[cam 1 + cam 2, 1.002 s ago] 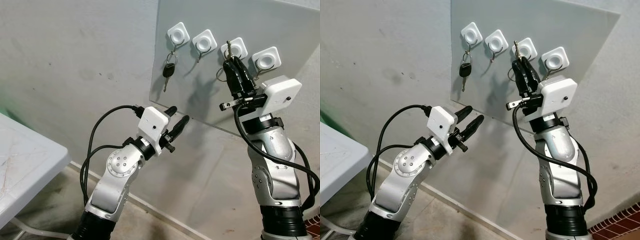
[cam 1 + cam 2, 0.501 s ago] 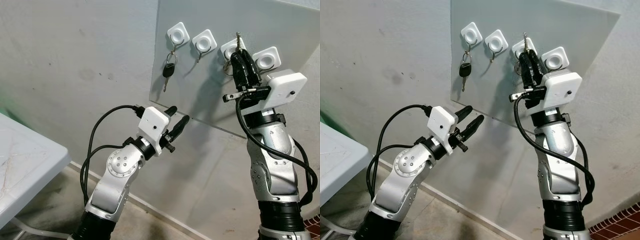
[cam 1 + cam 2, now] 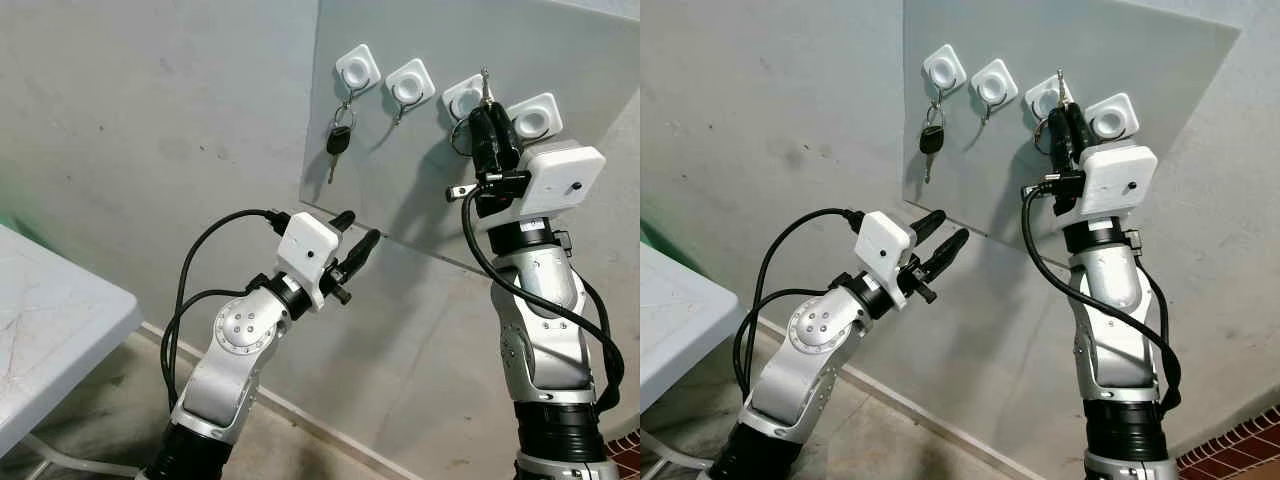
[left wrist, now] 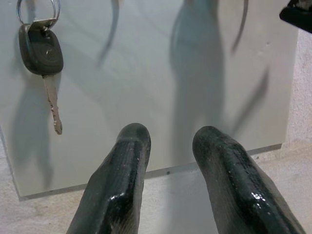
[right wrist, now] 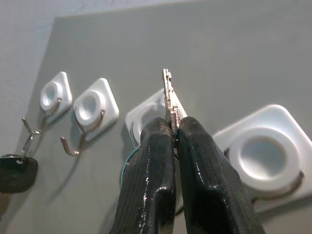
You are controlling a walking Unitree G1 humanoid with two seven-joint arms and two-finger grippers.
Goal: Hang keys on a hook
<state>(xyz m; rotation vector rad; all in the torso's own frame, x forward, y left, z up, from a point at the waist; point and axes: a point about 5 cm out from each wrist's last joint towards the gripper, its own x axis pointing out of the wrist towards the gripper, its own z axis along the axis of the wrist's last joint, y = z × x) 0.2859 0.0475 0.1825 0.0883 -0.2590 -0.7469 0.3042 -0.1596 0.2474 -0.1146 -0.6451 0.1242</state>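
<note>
A grey panel (image 3: 420,190) on the wall carries a row of white hooks. A black-headed key (image 3: 338,142) hangs from the leftmost hook (image 3: 357,68); the second hook (image 3: 410,82) is bare. My right gripper (image 3: 486,112) is raised against the third hook (image 3: 462,96), shut on a metal key (image 5: 169,97) whose blade points up past the fingertips. Its key ring (image 3: 458,138) dangles just beside that hook. The fourth hook (image 3: 533,118) is bare. My left gripper (image 3: 358,228) is open below the panel's lower edge, holding nothing.
A white table (image 3: 50,320) stands at the left, lower down. Bare plaster wall surrounds the panel. Red-brown tiles (image 3: 1240,440) show on the floor at the lower right.
My right gripper has shifted slightly sideways with the key at the third hook, tilting more upright. The left arm has not moved.
</note>
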